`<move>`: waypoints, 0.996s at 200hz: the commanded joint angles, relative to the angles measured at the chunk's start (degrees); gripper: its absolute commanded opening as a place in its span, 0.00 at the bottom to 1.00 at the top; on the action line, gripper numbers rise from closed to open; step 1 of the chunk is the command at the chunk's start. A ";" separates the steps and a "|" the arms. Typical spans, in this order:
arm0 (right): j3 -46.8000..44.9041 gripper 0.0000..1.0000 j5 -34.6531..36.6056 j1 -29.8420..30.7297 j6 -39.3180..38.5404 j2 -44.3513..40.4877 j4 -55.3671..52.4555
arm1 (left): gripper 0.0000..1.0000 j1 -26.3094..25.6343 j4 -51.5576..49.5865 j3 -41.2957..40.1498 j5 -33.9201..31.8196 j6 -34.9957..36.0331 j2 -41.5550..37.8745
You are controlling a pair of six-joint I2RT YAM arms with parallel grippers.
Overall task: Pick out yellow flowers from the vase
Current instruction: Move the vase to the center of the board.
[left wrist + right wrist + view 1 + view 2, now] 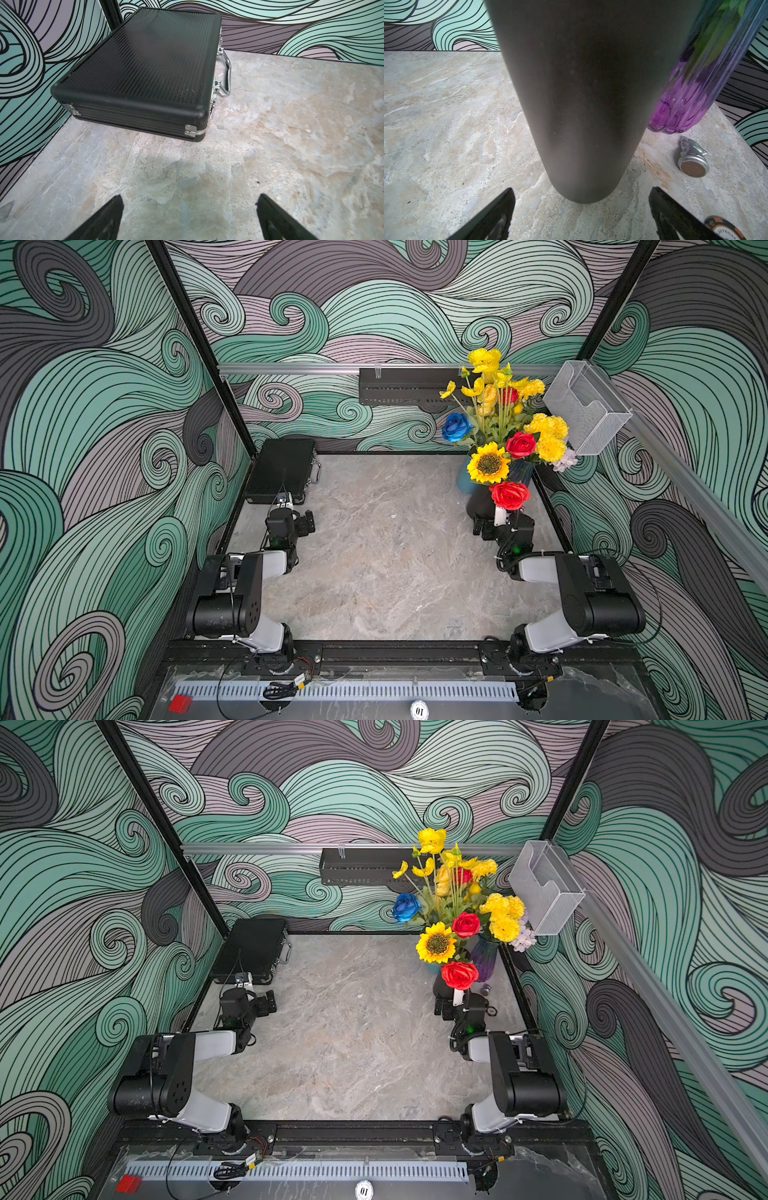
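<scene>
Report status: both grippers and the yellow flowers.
Left gripper open, empty. Right gripper open, empty, facing dark matte vase. Artificial yellow flowers: none picked yet. Red rose blooms mixed among them.

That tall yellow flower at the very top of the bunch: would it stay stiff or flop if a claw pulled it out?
Probably floppy: the tall yellow flower has a long, thin stem. Likely light too, just a ruffled head on that stalk. It may snag coming out, since the stem runs down among crowded leaves and neighbouring blooms.
</scene>
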 commanded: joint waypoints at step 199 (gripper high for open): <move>-11.61 0.99 9.34 7.88 3.26 -37.08 -9.69 | 0.99 -14.59 -10.24 -2.59 -8.16 -3.24 -27.50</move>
